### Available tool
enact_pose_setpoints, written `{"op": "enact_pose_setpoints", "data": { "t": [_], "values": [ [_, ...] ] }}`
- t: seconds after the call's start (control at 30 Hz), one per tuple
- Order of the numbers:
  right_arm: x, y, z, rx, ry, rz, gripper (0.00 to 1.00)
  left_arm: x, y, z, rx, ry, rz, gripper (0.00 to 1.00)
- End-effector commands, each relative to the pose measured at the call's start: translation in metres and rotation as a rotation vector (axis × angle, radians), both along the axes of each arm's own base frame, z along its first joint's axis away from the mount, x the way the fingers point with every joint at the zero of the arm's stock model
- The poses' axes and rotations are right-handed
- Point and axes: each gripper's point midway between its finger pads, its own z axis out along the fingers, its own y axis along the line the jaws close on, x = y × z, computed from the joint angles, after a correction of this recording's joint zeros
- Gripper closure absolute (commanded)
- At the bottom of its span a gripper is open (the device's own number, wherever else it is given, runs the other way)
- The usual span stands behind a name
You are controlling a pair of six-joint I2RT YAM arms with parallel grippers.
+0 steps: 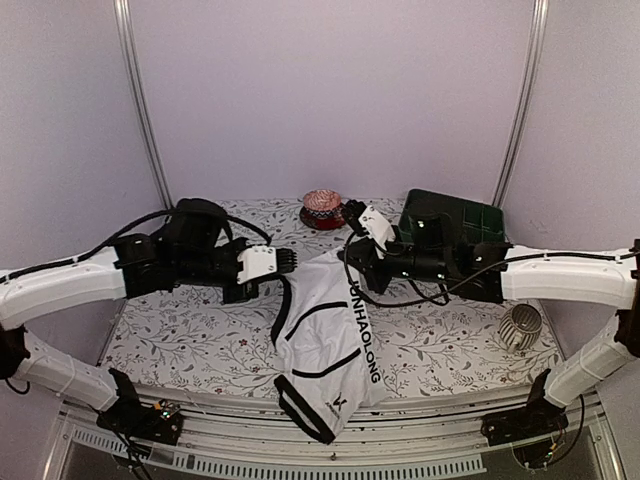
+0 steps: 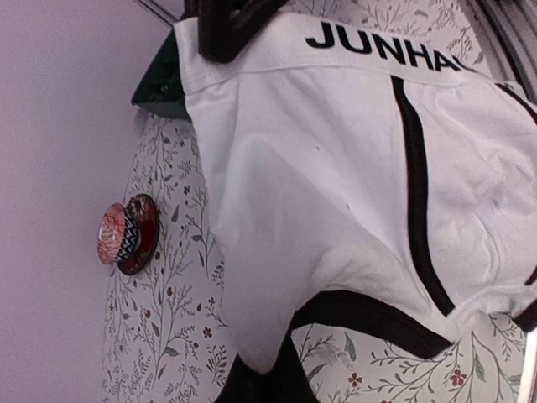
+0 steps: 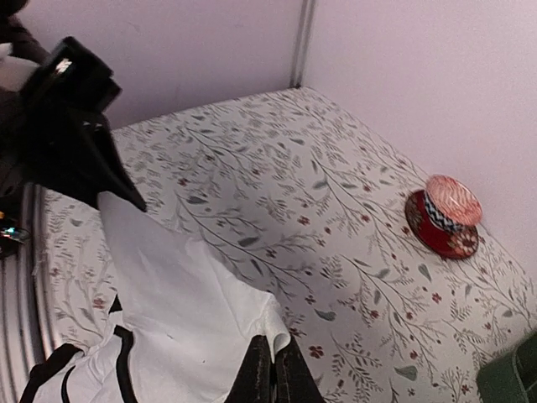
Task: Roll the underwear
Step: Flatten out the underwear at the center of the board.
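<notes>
The white briefs (image 1: 330, 330) hang spread between the two arms, just in front of the red patterned bowl (image 1: 322, 208) that stands at the back of the floral surface (image 1: 200, 345).

The left fingers (image 2: 254, 388) are pressed together on one corner of the cloth, to the front-left of the bowl. In the left wrist view the white fabric narrows to a tip beside a black trim band and runs straight into them.

The right fingers (image 3: 268, 376) are clamped on another corner, to the front-right of the bowl and a little closer to it. The right wrist view shows a fold of white cloth pinched in their tips, which are closed tight.

From these two held corners the briefs slope away from the bowl toward the near edge of the surface. The lower, black-trimmed end reaches past that edge. Seen from above, the band with the black lettering runs down the side of the garment below the right fingers. Thin black trim lines cross the white panel on the side below the left fingers.

A green box (image 1: 455, 215) sits to the right of the bowl against the back wall. A striped cup lies farther right of the bowl and nearer the front.
</notes>
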Motion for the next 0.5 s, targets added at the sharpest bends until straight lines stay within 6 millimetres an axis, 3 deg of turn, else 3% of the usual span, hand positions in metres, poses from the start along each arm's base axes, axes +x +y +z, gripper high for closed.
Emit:
{"op": "enact_pose_setpoints", "data": {
  "t": [0.0, 0.1, 0.2, 0.3, 0.47],
  "values": [
    [0.105, -0.033, -0.046, -0.038, 0.057, -0.282, 0.98, 0.088, -0.001, -0.041, 0.160, -0.025, 0.184, 1.00],
    [0.153, -0.039, -0.076, -0.036, 0.086, -0.307, 0.98, 0.148, -0.006, -0.074, 0.278, -0.025, 0.282, 1.00],
    [0.184, -0.047, -0.093, -0.044, 0.092, -0.318, 0.98, 0.184, -0.014, -0.096, 0.343, -0.047, 0.331, 1.00],
    [0.202, -0.048, -0.090, -0.043, 0.066, -0.290, 0.98, 0.200, -0.023, -0.096, 0.337, -0.086, 0.349, 1.00],
    [0.200, -0.050, -0.085, -0.069, 0.024, -0.223, 0.98, 0.198, -0.026, -0.087, 0.305, -0.110, 0.342, 1.00]
  ]
}}
